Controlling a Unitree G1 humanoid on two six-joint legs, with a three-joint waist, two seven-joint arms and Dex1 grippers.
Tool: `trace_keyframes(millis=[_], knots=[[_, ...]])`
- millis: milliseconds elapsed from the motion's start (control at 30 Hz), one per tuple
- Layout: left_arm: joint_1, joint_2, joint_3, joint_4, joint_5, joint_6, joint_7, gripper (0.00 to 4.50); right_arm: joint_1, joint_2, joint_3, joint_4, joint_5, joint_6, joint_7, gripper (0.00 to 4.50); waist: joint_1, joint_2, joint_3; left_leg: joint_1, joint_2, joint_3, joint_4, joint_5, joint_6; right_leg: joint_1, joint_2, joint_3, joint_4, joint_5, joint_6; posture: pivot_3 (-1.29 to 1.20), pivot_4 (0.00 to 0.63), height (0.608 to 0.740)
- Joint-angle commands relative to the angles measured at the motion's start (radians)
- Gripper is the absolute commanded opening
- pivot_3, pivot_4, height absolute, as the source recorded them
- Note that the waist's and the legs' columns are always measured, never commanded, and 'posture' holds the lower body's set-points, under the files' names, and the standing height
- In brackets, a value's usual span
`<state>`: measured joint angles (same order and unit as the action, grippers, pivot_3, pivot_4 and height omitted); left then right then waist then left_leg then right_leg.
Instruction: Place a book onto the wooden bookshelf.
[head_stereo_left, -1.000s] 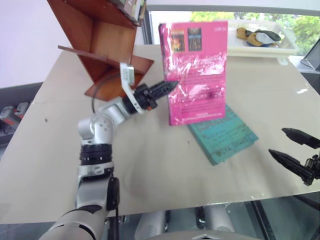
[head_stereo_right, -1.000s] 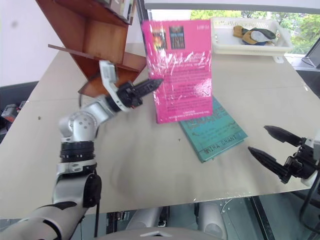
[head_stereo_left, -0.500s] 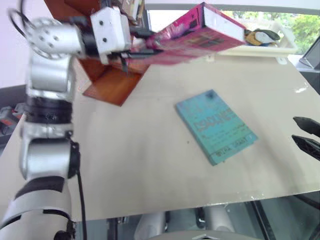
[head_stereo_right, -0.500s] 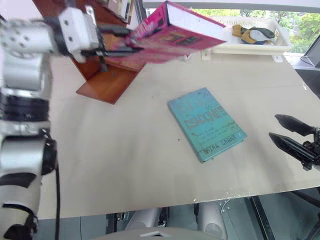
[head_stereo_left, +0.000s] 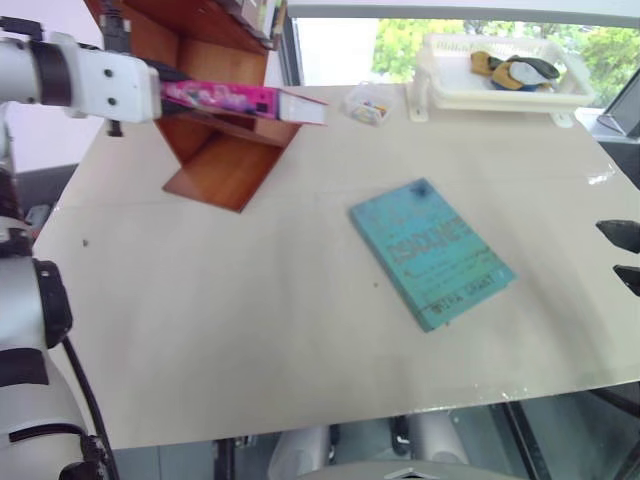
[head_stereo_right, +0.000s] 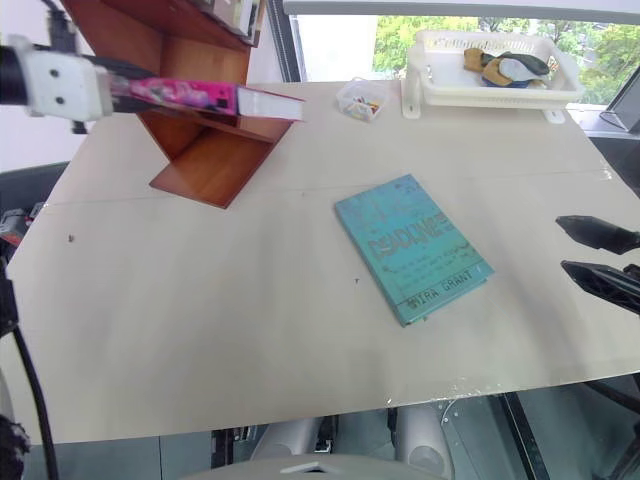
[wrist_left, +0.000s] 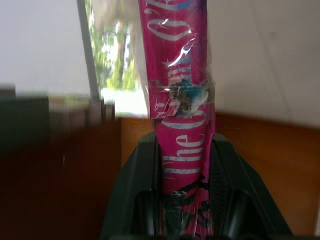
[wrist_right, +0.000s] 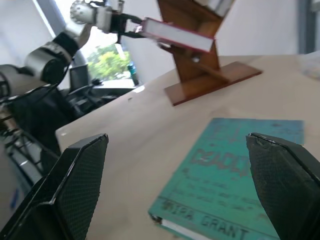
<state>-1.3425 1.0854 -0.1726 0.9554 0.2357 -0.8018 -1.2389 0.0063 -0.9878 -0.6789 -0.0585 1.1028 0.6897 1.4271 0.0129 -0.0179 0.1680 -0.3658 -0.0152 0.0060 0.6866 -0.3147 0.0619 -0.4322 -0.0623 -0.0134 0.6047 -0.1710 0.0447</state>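
The pink book (head_stereo_left: 235, 98) is held level and edge-on, its white page edges (head_stereo_left: 303, 108) pointing right. My left gripper (wrist_left: 184, 141) is shut on its spine end, with the black fingers (wrist_left: 135, 195) on either side. The book hangs at the wooden bookshelf (head_stereo_left: 212, 165), just above the shelf's lower slanted board. I cannot tell whether book and board touch. My right gripper (head_stereo_right: 602, 256) is open and holds nothing, low at the table's right edge, far from the shelf.
A teal-blue book (head_stereo_left: 432, 252) lies flat at the table's middle right. At the back right stands a white tray (head_stereo_left: 436, 78) with items in it. A small clear box (head_stereo_left: 365, 103) sits beside it. More books stand on the shelf's upper board (head_stereo_right: 240, 12).
My left arm has risen and swung left, rolling the pink book from upright to flat and bringing it to the shelf. The right gripper has drifted up and right.
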Motion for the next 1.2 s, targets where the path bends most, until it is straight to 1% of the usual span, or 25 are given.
trace_keyframes(millis=[33,100,267,400,433,467,600,733,867,900,967,1000,1033,1067,1100,1133,1200], knots=[[-0.046,0.025,-0.021,0.080,0.092,-0.064,0.133,0.75,-0.036,-0.023,-0.003,-0.012,0.019,0.024,0.023,4.50,0.000,-0.001,0.000,0.000,0.000,0.000,0.000,0.000,0.000,0.000,0.000,0.000,0.000,0.000,0.000,0.00,0.150,0.740],[-0.061,0.024,-0.037,0.123,0.140,-0.089,0.218,0.75,-0.048,-0.019,0.000,-0.015,0.019,0.035,0.027,4.50,0.001,-0.001,0.001,0.000,0.000,0.000,0.000,0.000,0.000,0.000,0.000,0.000,0.001,0.000,0.000,0.00,0.150,0.740],[-0.096,0.030,-0.101,0.230,0.263,-0.119,0.367,0.75,-0.068,-0.023,-0.005,-0.017,0.017,0.053,0.023,4.50,0.000,-0.002,0.001,0.000,0.000,0.000,0.000,0.000,0.000,-0.001,-0.001,0.000,0.002,0.000,0.000,0.00,0.150,0.740],[-0.119,0.014,-0.104,0.291,0.261,-0.086,0.391,0.75,-0.068,-0.024,-0.012,-0.011,-0.007,0.045,0.026,4.50,-0.006,-0.002,0.001,0.001,0.000,0.002,0.000,0.000,0.000,-0.001,0.000,0.001,0.003,0.000,0.001,0.00,0.150,0.740],[-0.126,0.015,-0.115,0.297,0.275,-0.074,0.398,1.77,-0.066,-0.024,-0.016,-0.009,-0.010,0.043,0.029,4.50,-0.007,-0.002,0.001,0.001,0.001,0.002,0.000,0.000,0.000,-0.001,0.000,0.001,0.003,0.000,0.001,0.00,0.150,0.740],[-0.136,0.019,-0.133,0.295,0.304,-0.072,0.423,2.10,-0.063,-0.023,-0.020,-0.008,-0.013,0.041,0.030,4.50,-0.008,-0.002,0.001,0.001,0.001,0.003,0.000,0.000,0.000,-0.001,0.000,0.001,0.004,0.000,0.001,0.00,0.150,0.740],[-0.171,0.038,-0.191,0.289,0.391,-0.062,0.474,4.06,-0.052,-0.022,-0.037,-0.006,-0.018,0.041,0.040,4.50,-0.004,-0.004,0.002,0.001,0.001,0.003,0.000,0.000,0.000,-0.001,0.000,0.002,0.004,0.000,0.001,0.00,0.150,0.740],[-0.184,0.063,-0.198,0.296,0.409,-0.051,0.463,4.06,-0.054,-0.027,-0.047,0.008,-0.023,0.041,0.050,4.50,-0.001,-0.005,0.003,0.001,0.001,0.003,0.001,0.000,0.000,-0.002,-0.001,0.002,0.003,0.001,0.001,0.00,0.150,0.740],[-0.182,0.101,-0.143,0.299,0.351,-0.050,0.456,4.06,-0.058,-0.031,-0.050,0.027,-0.033,0.038,0.061,4.50,-0.001,-0.006,0.003,-0.001,0.001,0.004,0.000,0.001,-0.002,-0.003,-0.001,0.002,0.003,0.001,0.001,0.00,0.150,0.740],[-0.168,0.097,-0.072,0.306,0.257,-0.036,0.407,4.06,-0.055,-0.030,-0.049,0.033,-0.039,0.035,0.064,4.50,-0.001,-0.006,0.003,-0.001,0.001,0.004,0.000,0.001,-0.002,-0.004,-0.001,0.002,0.003,0.001,0.001,0.00,0.150,0.740],[-0.115,0.062,0.101,0.298,0.005,0.027,0.215,4.06,-0.042,-0.021,-0.053,0.050,-0.050,0.032,0.062,4.50,-0.001,-0.006,0.004,-0.003,0.001,0.004,0.001,0.001,-0.003,-0.005,-0.001,0.002,0.004,0.001,0.001,0.00,0.150,0.740],[-0.075,0.036,0.198,0.267,-0.140,0.092,0.100,4.06,-0.032,-0.014,-0.059,0.055,-0.050,0.036,0.055,4.50,-0.001,-0.006,0.003,-0.004,0.001,0.004,0.002,0.001,-0.003,-0.007,-0.002,0.002,0.004,0.001,0.001,0.00,0.150,0.740],[0.000,0.015,0.284,0.180,-0.289,0.200,-0.012,4.06,-0.003,-0.008,-0.060,0.050,-0.068,0.029,0.058,4.50,0.001,-0.005,0.003,-0.004,0.001,0.004,0.002,0.002,-0.003,-0.007,-0.002,0.002,0.005,0.001,0.001,0.00,0.150,0.740],[0.101,0.003,0.359,0.054,-0.422,0.334,-0.087,4.06,0.030,-0.005,-0.060,0.047,-0.090,0.018,0.064,4.50,0.001,-0.003,0.002,-0.004,0.000,0.005,0.002,0.002,-0.004,-0.007,-0.002,0.001,0.005,0.001,0.001,0.00,0.150,0.740],[0.258,-0.003,0.438,-0.144,-0.557,0.499,-0.117,4.06,0.065,0.003,-0.062,0.042,-0.108,0.010,0.064,4.50,0.000,-0.002,0.001,-0.004,0.001,0.005,0.002,0.002,-0.004,-0.007,-0.003,0.001,0.006,0.001,0.001,0.00,0.150,0.740],[0.394,-0.007,0.503,-0.319,-0.657,0.644,-0.110,4.06,0.092,0.008,-0.064,0.040,-0.120,0.003,0.065,4.50,-0.004,0.000,0.000,-0.004,0.001,0.005,0.002,0.002,-0.004,-0.007,-0.004,0.001,0.007,0.001,0.001,0.00,0.150,0.740],[0.681,-0.022,0.636,-0.660,-0.835,0.950,-0.025,4.06,0.152,0.021,-0.057,0.037,-0.161,-0.030,0.073,4.50,-0.014,0.001,0.000,-0.005,0.002,0.005,0.001,0.002,-0.004,-0.008,-0.007,0.003,0.007,0.001,0.001,0.00,0.150,0.740]])
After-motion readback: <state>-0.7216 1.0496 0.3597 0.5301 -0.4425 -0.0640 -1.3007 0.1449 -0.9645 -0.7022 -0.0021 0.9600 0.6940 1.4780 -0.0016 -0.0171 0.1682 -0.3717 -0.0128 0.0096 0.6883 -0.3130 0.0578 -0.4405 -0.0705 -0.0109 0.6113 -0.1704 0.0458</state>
